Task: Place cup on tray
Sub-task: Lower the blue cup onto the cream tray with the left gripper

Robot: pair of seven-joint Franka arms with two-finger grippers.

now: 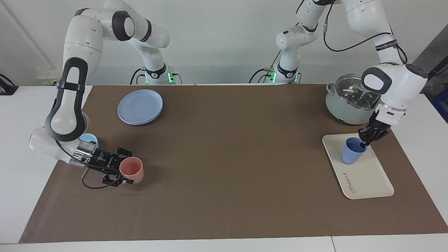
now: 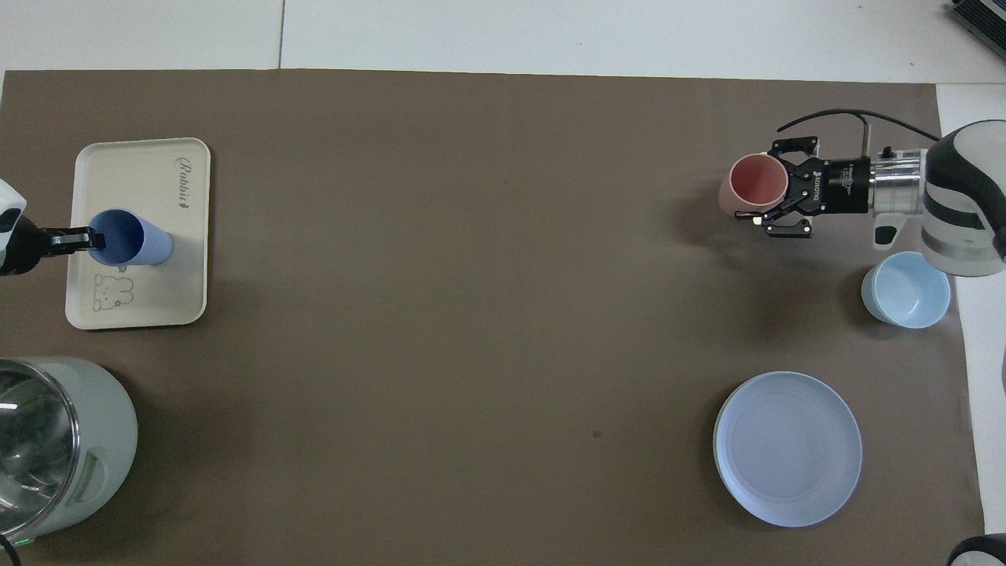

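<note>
Facing view: we have the cup [image 1: 352,151] standing upright on the tray [image 1: 367,178], in the tray's half nearer the robots, base flat on the tray floor as far as we can tell. Left hand [image 1: 365,140] is at the cup's rim, one finger dipped inside the mouth and one outside, so it looks clamped on the cup wall. So placement reads as basically done; what's left for us is letting go and lifting the left arm clear. Pot [image 1: 350,101] sits near the tray, nearer the robots than it. Well apart from the tray, toward the right arm's end of the surface [image 1: 224,157], the right hand [image 1: 123,172] lies low on its side with its fingers apart around the pink cup [image 1: 132,169]; we can't tell if they press it. Plate [image 1: 140,106] and light-blue bowl [image 1: 89,140] are also at that end

Overhead view: confirms the cup [image 2: 130,248] is inside the tray [image 2: 141,189] rim, between the cursive writing and the bear drawing. Left hand [image 2: 85,237] meets the cup's mouth from the tray's edge. Right hand [image 2: 774,206] is at the pink cup [image 2: 754,182], with the bowl [image 2: 905,289] and plate [image 2: 787,448] nearer the robots than it, all well apart from the tray. Risk we see: opening could tip the cup
</note>
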